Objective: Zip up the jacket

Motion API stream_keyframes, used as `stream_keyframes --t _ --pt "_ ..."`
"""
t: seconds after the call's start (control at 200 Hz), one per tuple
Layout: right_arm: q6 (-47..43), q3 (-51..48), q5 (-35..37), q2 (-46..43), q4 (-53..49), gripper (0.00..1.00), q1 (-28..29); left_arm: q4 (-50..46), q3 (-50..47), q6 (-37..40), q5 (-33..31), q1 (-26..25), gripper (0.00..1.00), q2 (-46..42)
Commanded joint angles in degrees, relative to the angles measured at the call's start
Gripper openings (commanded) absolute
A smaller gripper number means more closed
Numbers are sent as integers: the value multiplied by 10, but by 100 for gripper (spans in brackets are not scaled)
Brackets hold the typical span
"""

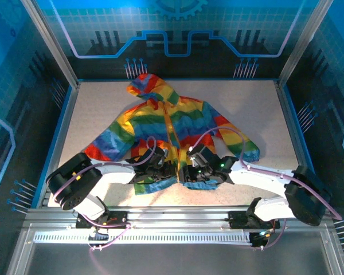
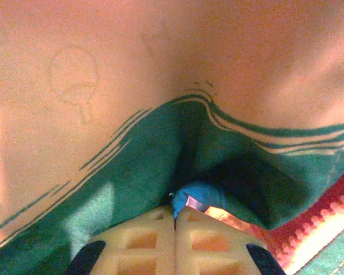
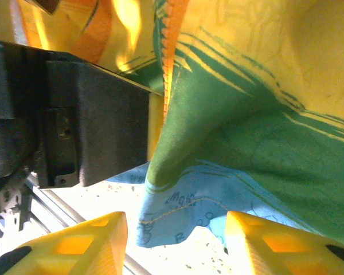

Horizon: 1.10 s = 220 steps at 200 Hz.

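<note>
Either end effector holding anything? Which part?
Left end effector is shut on the jacket, pinching its blue bottom hem near the zipper. Right end effector is open; the hem corner lies between its fingers, ungripped.

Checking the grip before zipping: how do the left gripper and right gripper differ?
The left gripper is shut; the right gripper is open. The left gripper pinches blue fabric of the jacket; the right gripper holds nothing, the blue hem lying loose in its gap. Both sit at the jacket's bottom edge.
</note>
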Motion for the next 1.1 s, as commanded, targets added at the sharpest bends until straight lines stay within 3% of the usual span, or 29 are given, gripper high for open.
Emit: stream_keyframes --t 0.0,0.645,0.785,0.986,1.096 --pt "8 24 9 21 2 50 11 9 -13 -2 10 5 0 8" --pt "4 65 -9 108 -3 46 41 -12 -27 16 5 27 0 -32" --pt "5 68 5 103 -13 34 55 -13 -36 16 0 29 0 -44" --pt "-11 70 32 78 -40 3 57 -27 -45 22 2 39 0 -63" --pt "-40 66 33 55 -48 0 49 -48 -48 47 10 53 0 -94"
